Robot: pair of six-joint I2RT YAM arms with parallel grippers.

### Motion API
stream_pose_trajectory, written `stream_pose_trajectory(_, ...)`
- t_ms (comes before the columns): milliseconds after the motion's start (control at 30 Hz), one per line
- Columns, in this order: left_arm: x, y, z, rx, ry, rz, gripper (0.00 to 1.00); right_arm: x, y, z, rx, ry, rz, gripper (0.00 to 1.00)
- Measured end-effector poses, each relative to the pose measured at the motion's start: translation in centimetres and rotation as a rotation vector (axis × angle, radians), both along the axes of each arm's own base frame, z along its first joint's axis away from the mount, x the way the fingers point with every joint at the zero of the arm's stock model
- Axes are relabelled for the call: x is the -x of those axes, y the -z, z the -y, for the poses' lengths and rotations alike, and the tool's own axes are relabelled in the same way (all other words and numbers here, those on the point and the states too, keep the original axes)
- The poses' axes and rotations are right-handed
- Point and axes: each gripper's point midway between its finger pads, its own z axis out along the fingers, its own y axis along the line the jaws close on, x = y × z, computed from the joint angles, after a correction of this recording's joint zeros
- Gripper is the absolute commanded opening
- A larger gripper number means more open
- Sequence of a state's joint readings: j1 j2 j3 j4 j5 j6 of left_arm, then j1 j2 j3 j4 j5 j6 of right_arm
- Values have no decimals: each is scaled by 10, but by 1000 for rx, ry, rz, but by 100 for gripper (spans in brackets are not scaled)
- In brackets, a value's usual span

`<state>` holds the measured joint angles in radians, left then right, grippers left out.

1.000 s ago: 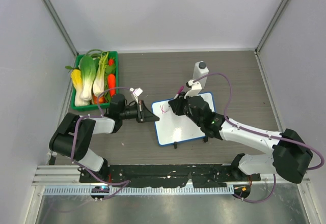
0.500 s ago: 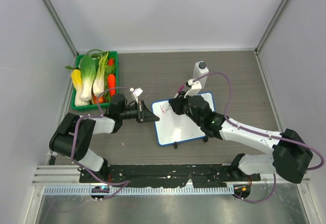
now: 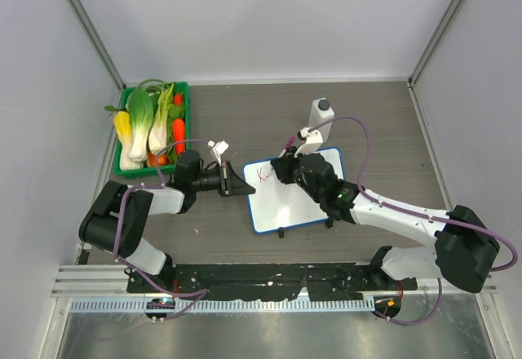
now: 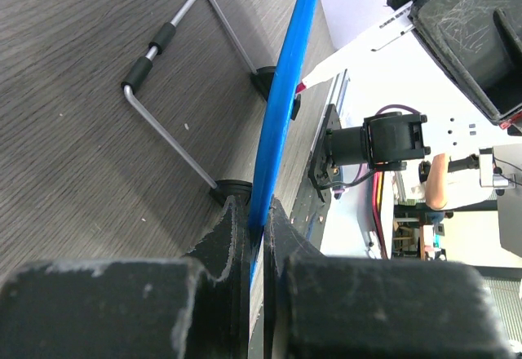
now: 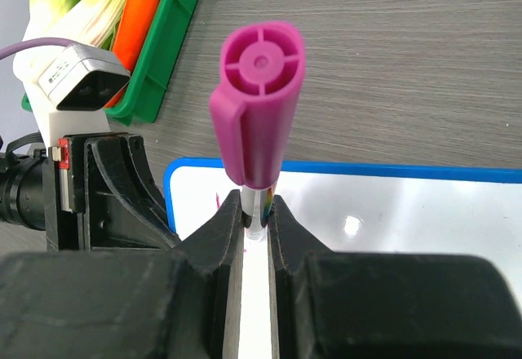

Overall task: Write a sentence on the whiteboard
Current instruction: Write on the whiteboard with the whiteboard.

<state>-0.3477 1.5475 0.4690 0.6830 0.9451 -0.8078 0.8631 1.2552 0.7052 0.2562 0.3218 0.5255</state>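
Near the worktop's middle, both arms meet at the whiteboard [image 3: 289, 200]
Its blue left rim is pinched tight by the left gripper [image 3: 235, 184]; the right gripper [image 3: 285, 168] is clamped round a pink-capped marker [image 5: 257, 106] over the board's far left corner, beside a single small pink-red letter. Beyond stands a white bottle [image 3: 320, 119]; a green vegetable tray [image 3: 184, 90] sits at the far left corner

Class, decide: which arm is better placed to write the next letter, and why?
Right. Right fingers hold the pink marker over the whiteboard beside the red letter; left fingers pinch its rim.
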Motion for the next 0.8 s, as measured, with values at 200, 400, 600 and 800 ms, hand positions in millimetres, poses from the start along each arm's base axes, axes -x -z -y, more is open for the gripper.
stream_pose_trajectory(200,0,0,0,0,0,0,0,-2,0,3,4,19,5,2)
stream_pose_trajectory(400,0,0,0,-1,-1,-1,0,-6,-3,8,7,57,15,2)
stream_pose_trajectory(600,0,0,0,-1,-1,-1,0,-10,-6,11,7,83,24,1)
stream_pose_trajectory(800,0,0,0,-1,-1,-1,0,-10,-6,10,7,77,25,1)
